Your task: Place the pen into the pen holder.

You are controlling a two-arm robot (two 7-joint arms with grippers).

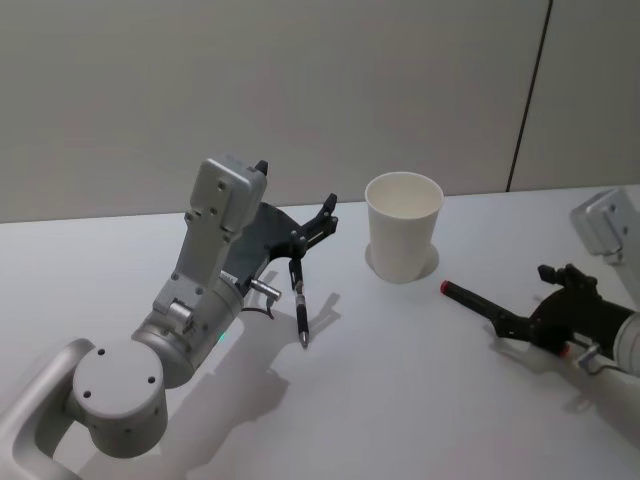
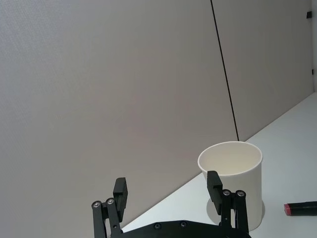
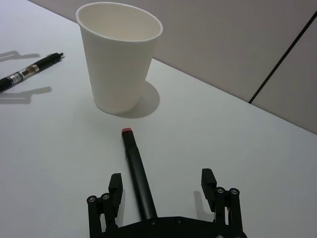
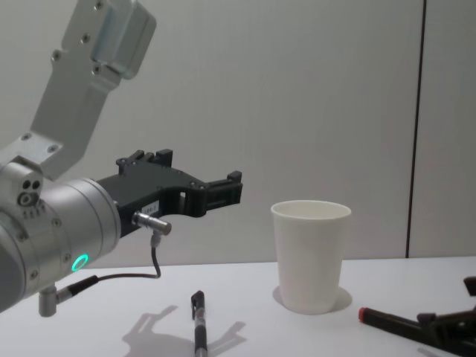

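Observation:
The white paper-cup pen holder (image 1: 403, 225) (image 4: 310, 253) stands upright at the back middle of the table. A black pen (image 1: 300, 305) (image 4: 198, 326) (image 3: 29, 72) lies on the table to its left. My left gripper (image 1: 328, 215) (image 2: 167, 191) (image 4: 227, 190) hovers open above that pen, holding nothing. A second black pen with a red end (image 1: 475, 300) (image 3: 136, 171) (image 4: 383, 318) lies to the holder's right. My right gripper (image 1: 522, 300) (image 3: 161, 183) is low over the table and open, and this pen's rear part lies between its fingers, nearer one finger.
The white table (image 1: 400, 400) runs back to a grey panelled wall (image 1: 300, 90). The left arm's grey links (image 1: 200, 290) rise over the front left of the table.

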